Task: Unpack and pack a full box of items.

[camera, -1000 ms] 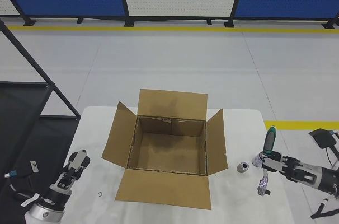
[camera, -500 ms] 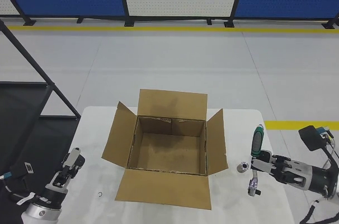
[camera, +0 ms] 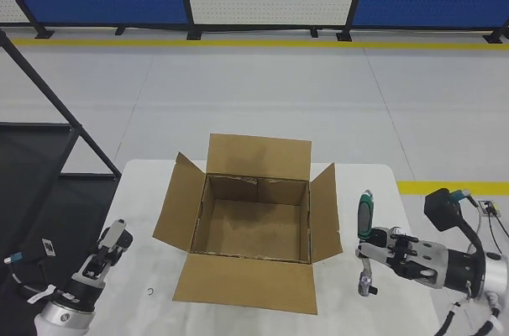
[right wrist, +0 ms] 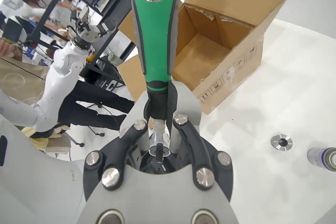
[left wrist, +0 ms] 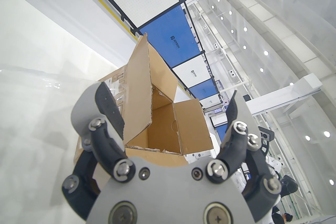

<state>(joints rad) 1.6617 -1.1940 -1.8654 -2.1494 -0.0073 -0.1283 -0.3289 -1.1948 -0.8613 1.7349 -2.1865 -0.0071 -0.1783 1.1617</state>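
One green-handled tool point(right wrist: 155, 33), likely stiff and top-heavy; right gripper point(right wrist: 158, 107) clamps its dark neck. Left gripper point(left wrist: 169, 101) spread, empty.

**Surroundings of the work area**

A white table point(camera: 145, 252) takes the lower middle of the top view, on a pale grey floor point(camera: 280, 92). A yellow floor line point(camera: 238, 42) crosses the top, just below blue partition panels point(camera: 103, 10) and a white pegboard panel point(camera: 271, 8). A black metal frame point(camera: 36, 76) slants down the left side over a dark floor patch point(camera: 19, 210). A shorter yellow strip point(camera: 456, 186) lies at the right edge.

One box point(camera: 242, 284), one tool point(camera: 365, 213), two metal pieces point(right wrist: 281, 142) point(right wrist: 321, 155)
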